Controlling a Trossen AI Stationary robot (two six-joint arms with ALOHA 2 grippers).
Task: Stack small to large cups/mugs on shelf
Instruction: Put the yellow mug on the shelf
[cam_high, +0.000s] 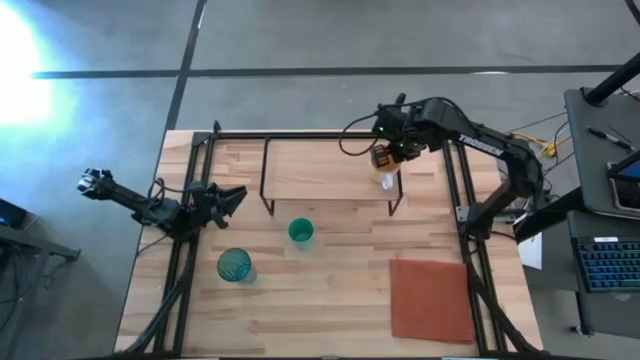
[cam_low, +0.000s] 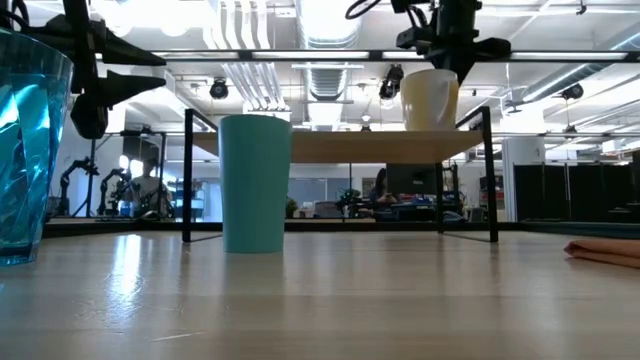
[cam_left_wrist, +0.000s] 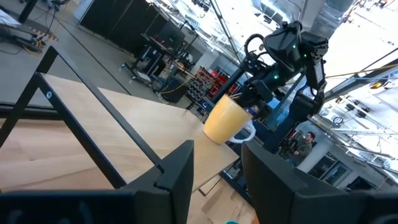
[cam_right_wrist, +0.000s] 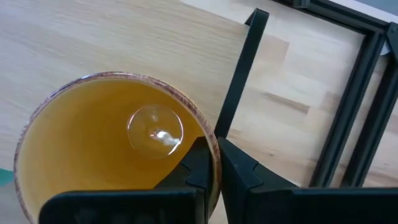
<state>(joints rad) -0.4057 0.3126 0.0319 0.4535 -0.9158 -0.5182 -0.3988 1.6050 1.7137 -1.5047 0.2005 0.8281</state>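
Observation:
The small yellow mug (cam_right_wrist: 118, 143) stands upright at the right end of the light-wood shelf (cam_high: 320, 172); it also shows in the low view (cam_low: 430, 100) and in the left wrist view (cam_left_wrist: 225, 121). My right gripper (cam_right_wrist: 214, 165) is above it, shut on its rim. The opaque green cup (cam_high: 300, 232) stands on the table in front of the shelf. The see-through teal ribbed tumbler (cam_high: 235, 265) stands to its near left. My left gripper (cam_high: 232, 197) is open and empty at the table's left, beside the shelf's left legs. My right gripper pinches the mug's rim (cam_right_wrist: 211, 140) with one finger (cam_right_wrist: 193, 168) inside the mug and the other (cam_right_wrist: 244, 173) outside its wall. The fingers come from above, pointing down. The mug is upright, its base (cam_low: 430, 128) at the shelf board's top.
A flat reddish-brown mat (cam_high: 430, 298) lies at the table's near right. Black frame posts (cam_high: 455, 190) stand along both table sides. The shelf's thin black legs (cam_low: 187, 175) rise from the table. Bare table shows between the cups and the mat.

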